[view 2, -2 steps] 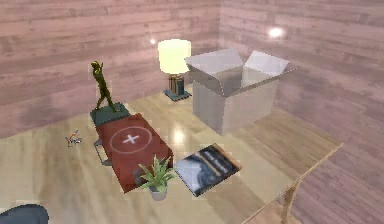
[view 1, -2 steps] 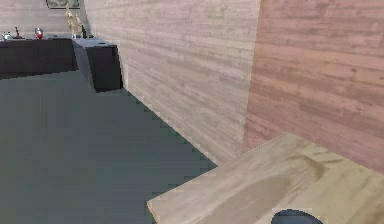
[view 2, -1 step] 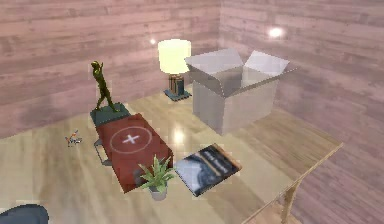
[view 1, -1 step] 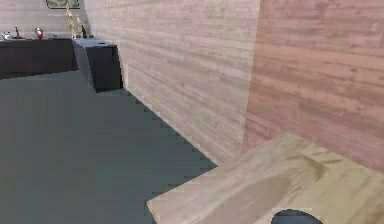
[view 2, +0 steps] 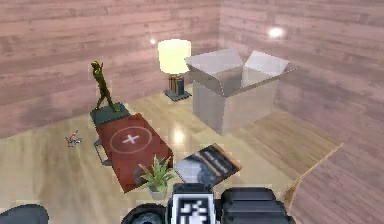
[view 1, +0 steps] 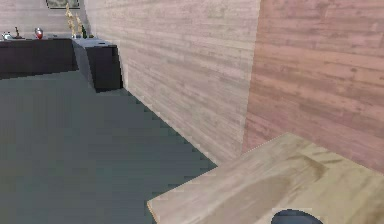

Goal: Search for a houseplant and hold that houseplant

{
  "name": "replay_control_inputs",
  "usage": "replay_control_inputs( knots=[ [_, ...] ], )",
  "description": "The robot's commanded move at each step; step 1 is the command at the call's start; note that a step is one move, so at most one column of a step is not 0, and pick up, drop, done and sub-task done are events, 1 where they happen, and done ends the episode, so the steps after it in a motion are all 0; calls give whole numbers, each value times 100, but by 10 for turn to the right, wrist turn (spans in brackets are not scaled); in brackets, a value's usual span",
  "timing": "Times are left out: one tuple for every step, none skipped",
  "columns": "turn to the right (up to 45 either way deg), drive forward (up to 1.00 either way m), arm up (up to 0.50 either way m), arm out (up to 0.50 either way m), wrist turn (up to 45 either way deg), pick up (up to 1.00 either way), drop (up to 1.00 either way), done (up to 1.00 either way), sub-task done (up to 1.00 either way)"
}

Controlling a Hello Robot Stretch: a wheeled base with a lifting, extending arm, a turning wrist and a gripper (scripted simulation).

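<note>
A small houseplant (view 2: 157, 174) with thin green leaves in a little pot stands on the wooden tabletop (view 2: 50, 170), at the near end of a red case (view 2: 133, 146) marked with a white circle. Just below the plant, at the arm side view's bottom edge, are the gripper's (view 2: 158, 210) dark body and a white square with black marks (view 2: 192, 207). Its far end is hard to make out against the plant, so I cannot tell whether it holds anything.
On the same table stand a green figure (view 2: 101, 84) on a dark base, a lit lamp (view 2: 174, 58), an open cardboard box (view 2: 236, 86) and a dark flat slab (view 2: 211, 163). The forward view has a plank wall (view 1: 200, 70), dark floor, a dark cabinet (view 1: 100, 64) and the table's corner (view 1: 280, 178).
</note>
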Motion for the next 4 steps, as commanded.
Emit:
replay_control_inputs(
  knots=[
    [0,0,0,16,0,0,0,0,0],
    [0,0,0,0,450,0,0,0,0],
    [0,0,0,0,450,0,0,0,0],
    [0,0,0,0,450,0,0,0,0]
  ],
)
